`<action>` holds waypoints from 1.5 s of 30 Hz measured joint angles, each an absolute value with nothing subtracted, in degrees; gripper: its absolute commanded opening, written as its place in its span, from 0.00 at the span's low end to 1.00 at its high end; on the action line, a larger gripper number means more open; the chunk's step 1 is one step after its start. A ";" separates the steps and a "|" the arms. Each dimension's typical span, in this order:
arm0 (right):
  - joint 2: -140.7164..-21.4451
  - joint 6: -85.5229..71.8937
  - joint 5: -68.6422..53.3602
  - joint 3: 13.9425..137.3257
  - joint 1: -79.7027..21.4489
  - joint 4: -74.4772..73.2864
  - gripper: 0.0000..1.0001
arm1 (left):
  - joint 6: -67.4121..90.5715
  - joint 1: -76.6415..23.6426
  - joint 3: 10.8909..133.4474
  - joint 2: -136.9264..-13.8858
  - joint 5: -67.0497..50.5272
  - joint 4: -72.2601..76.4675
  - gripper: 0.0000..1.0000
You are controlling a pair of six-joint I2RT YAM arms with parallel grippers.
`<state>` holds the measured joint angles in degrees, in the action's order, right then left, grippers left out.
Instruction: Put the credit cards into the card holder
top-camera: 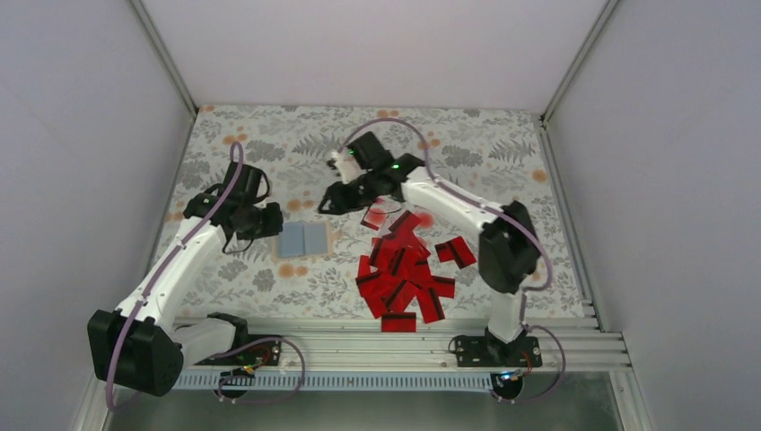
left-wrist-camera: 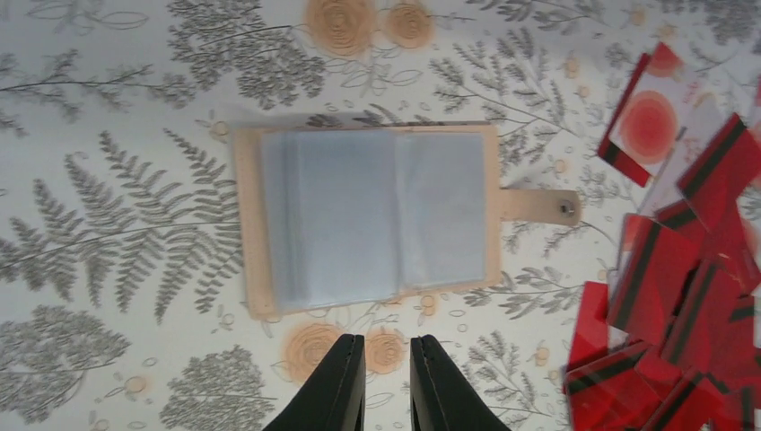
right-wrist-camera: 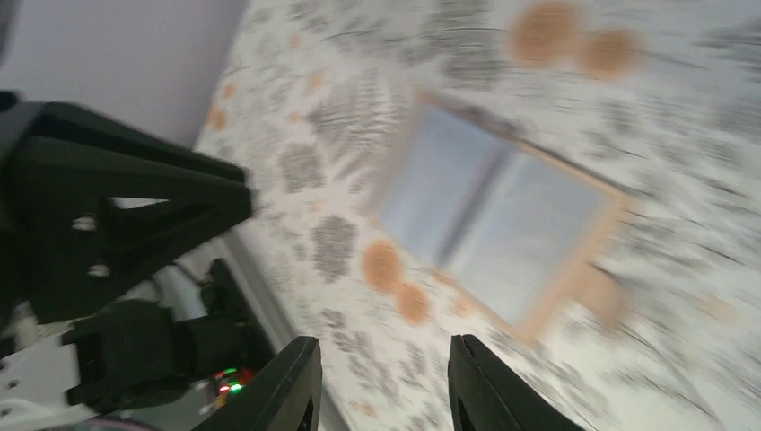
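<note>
The card holder (top-camera: 303, 240) lies open on the cloth, tan-edged with blue-grey sleeves; in the left wrist view (left-wrist-camera: 372, 215) its strap points right. The credit cards (top-camera: 404, 269) lie in a red heap to its right, and also show in the left wrist view (left-wrist-camera: 682, 296), one pale-faced with a red blot (left-wrist-camera: 651, 126). My left gripper (top-camera: 269, 220) hovers just left of the holder, its jaws a narrow gap apart and empty (left-wrist-camera: 388, 377). My right gripper (top-camera: 328, 202) hangs above the holder's far right corner, partly open and empty (right-wrist-camera: 381, 386). The holder (right-wrist-camera: 498, 233) is blurred there.
The floral cloth (top-camera: 269, 144) covers the table between grey walls. An aluminium rail (top-camera: 395, 346) runs along the near edge with both arm bases. The left arm (right-wrist-camera: 117, 224) fills the left of the right wrist view.
</note>
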<state>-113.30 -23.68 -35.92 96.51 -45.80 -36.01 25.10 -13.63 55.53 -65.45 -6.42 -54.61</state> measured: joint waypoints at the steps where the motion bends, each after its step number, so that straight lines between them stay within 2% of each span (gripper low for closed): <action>1: -110.30 -23.66 -33.93 93.69 -44.53 -36.18 0.38 | 24.80 -13.65 55.27 -65.28 -7.18 -54.08 0.19; 8: -97.30 -24.64 -22.17 75.05 -37.45 -38.15 0.44 | 20.95 -16.95 53.89 -66.04 -15.44 -47.22 0.33; 14: -87.02 -29.52 -17.43 62.06 -31.97 -41.78 0.54 | 18.17 -24.99 52.82 -71.57 -22.83 -38.76 0.37; 18: -84.14 -34.09 -16.88 58.11 -28.64 -44.66 0.69 | 17.58 -28.95 53.08 -78.00 -27.49 -33.87 0.38; 21: -82.30 -37.15 -16.25 56.29 -27.51 -46.44 0.73 | 17.10 -30.74 55.27 -83.72 -29.74 -32.16 0.40; 31: -80.60 -43.13 -23.20 51.05 -20.97 -38.39 0.71 | 17.30 -33.78 69.36 -99.50 -30.52 -29.61 0.37; 45: -90.91 -45.76 -31.53 50.24 -15.70 -23.77 0.62 | 18.85 -37.19 95.61 -123.74 -27.77 -36.05 0.36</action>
<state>-90.91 -45.76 -31.53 50.24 -15.70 -23.77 18.85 -37.19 95.61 -123.74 -27.77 -36.05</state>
